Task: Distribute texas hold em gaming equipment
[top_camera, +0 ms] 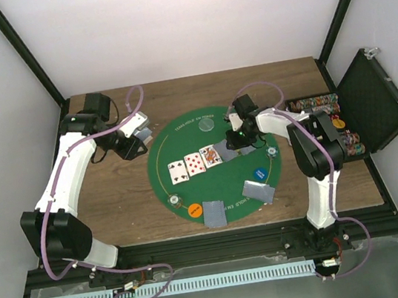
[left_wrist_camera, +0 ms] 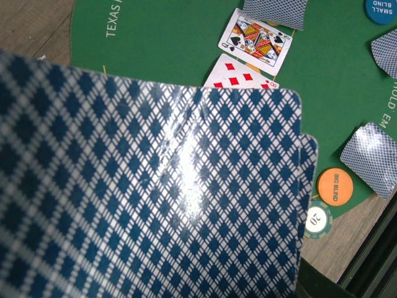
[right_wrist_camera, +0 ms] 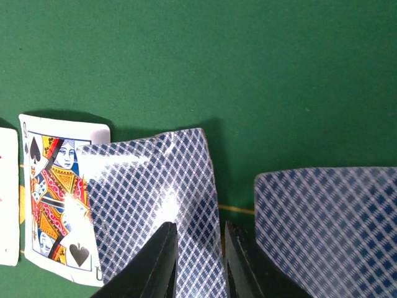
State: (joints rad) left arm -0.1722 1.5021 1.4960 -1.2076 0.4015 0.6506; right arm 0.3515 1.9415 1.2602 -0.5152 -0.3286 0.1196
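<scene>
My left gripper (top_camera: 138, 139) is off the mat's left edge and shut on a deck of blue-and-white diamond-backed cards (left_wrist_camera: 155, 186); the deck hides its fingers. My right gripper (right_wrist_camera: 200, 239) hovers over a curled face-down card (right_wrist_camera: 180, 186) with its jaws slightly apart. The left finger (right_wrist_camera: 162, 261) is over the card and the card's right edge lies in the gap. That card overlaps the queen of spades (right_wrist_camera: 56, 186). Three face-up cards (top_camera: 195, 162) lie in a row on the mat. The orange disc (top_camera: 195, 210), blue disc (top_camera: 262, 173) and clear disc (top_camera: 208, 126) sit on the mat.
The round green mat (top_camera: 183, 140) lies mid-table. Face-down cards lie near its front (top_camera: 214, 213) and front right (top_camera: 259, 191), and another beside my right fingers (right_wrist_camera: 329, 230). A green "20" chip (left_wrist_camera: 317, 218) sits by the orange disc. An open black case (top_camera: 371, 97) with chip rows (top_camera: 316, 105) stands at right.
</scene>
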